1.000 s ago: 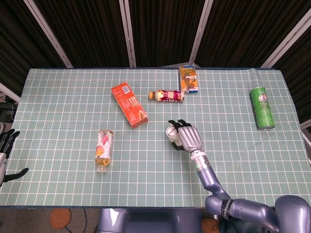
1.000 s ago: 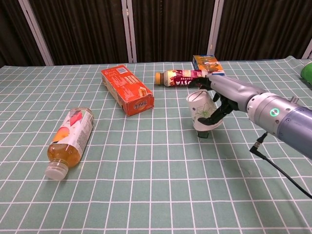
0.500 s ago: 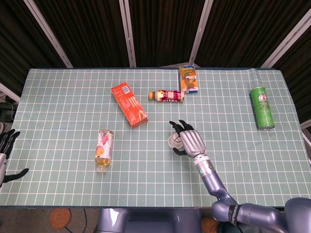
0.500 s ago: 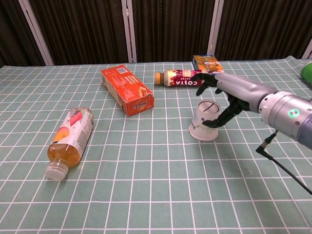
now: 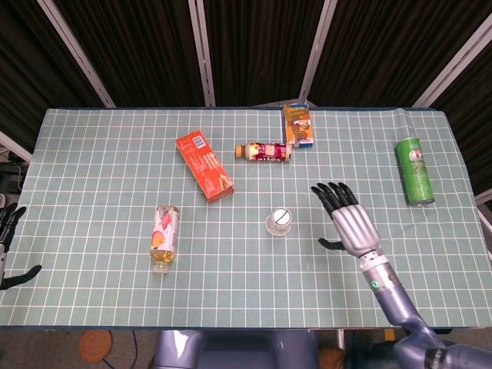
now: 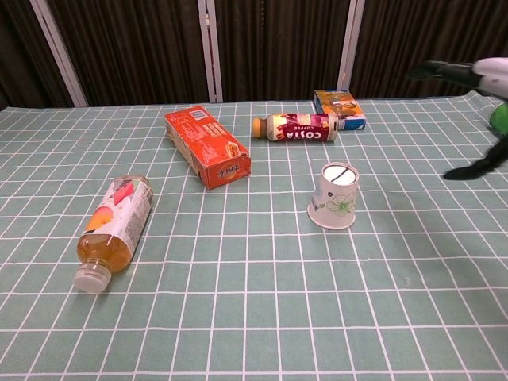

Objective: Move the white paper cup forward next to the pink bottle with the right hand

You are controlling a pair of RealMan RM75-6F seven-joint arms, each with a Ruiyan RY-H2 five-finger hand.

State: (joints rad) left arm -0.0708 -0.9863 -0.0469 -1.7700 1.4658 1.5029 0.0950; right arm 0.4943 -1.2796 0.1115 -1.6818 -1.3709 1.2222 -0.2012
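The white paper cup (image 5: 279, 221) (image 6: 336, 196) stands upside down on the green checked cloth, with nothing touching it. The pink-labelled bottle (image 5: 264, 152) (image 6: 295, 127) lies on its side farther back, a few squares beyond the cup. My right hand (image 5: 350, 219) (image 6: 488, 71) hovers to the right of the cup, well apart from it, fingers spread and holding nothing. In the chest view only its fingertips and thumb show at the right edge. My left hand (image 5: 8, 227) sits at the far left edge, fingers apart, holding nothing.
An orange-red box (image 5: 204, 165) (image 6: 208, 148) lies left of the pink bottle, and a small carton (image 5: 298, 125) (image 6: 338, 105) right behind it. A juice bottle (image 5: 164, 237) (image 6: 111, 231) lies at the front left. A green can (image 5: 414, 171) lies far right.
My right hand has let go of the cup and drawn away to the right. The cup, earlier tilted in the fingers, now stands upside down on the cloth.
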